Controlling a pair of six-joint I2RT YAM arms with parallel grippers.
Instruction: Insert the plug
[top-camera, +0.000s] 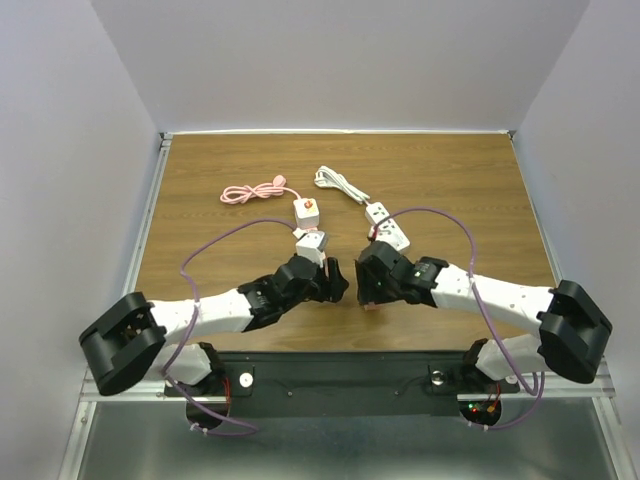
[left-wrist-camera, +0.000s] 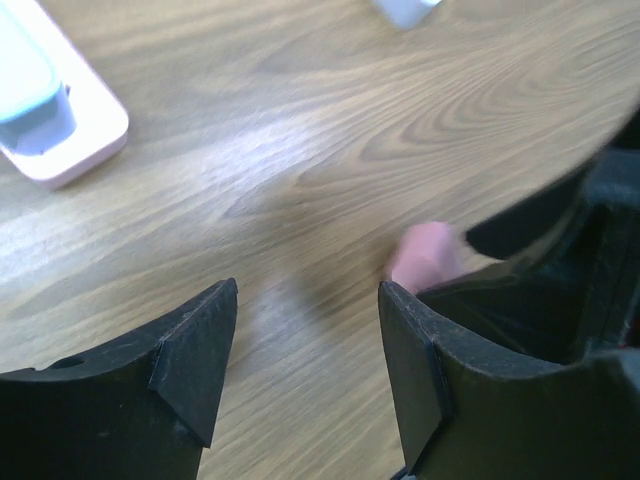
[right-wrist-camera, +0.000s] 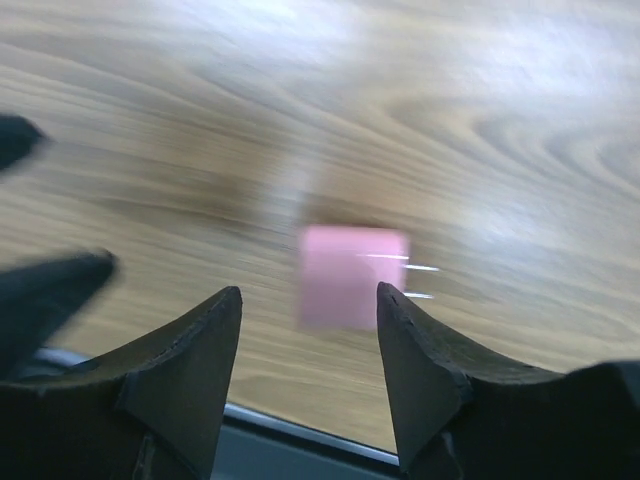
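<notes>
My right gripper (right-wrist-camera: 308, 290) hangs low over the near part of the table (top-camera: 480, 190). Its fingers are spread wide and hold nothing. Between them, toward the 3 o'clock finger, lies the pink plug (right-wrist-camera: 352, 277), flat on the wood, its two metal prongs (right-wrist-camera: 410, 268) pointing to 3 o'clock in my wrist view. My left gripper (left-wrist-camera: 307, 290) sits just beside it at 9 o'clock, nearly nose to nose with the right. It too is wide open and empty.

I judge the step in hand is picking up the plug. The body sits off-centre between my fingers, so I should slide toward 3 o'clock first, then drop straight down. I want to close on the pink body alone, leaving the prongs bare and level. A crooked pinch would tilt them and spoil the insertion later.

Farther out, at 12 o'clock from the left gripper, stands a white block with a red spot (top-camera: 307, 210). The power strip (top-camera: 390, 226) lies at 12 o'clock from my right gripper, its white cord (top-camera: 338, 181) running off toward 11. A coiled pink cable (top-camera: 252, 192) lies farthest, at 10 o'clock.
</notes>
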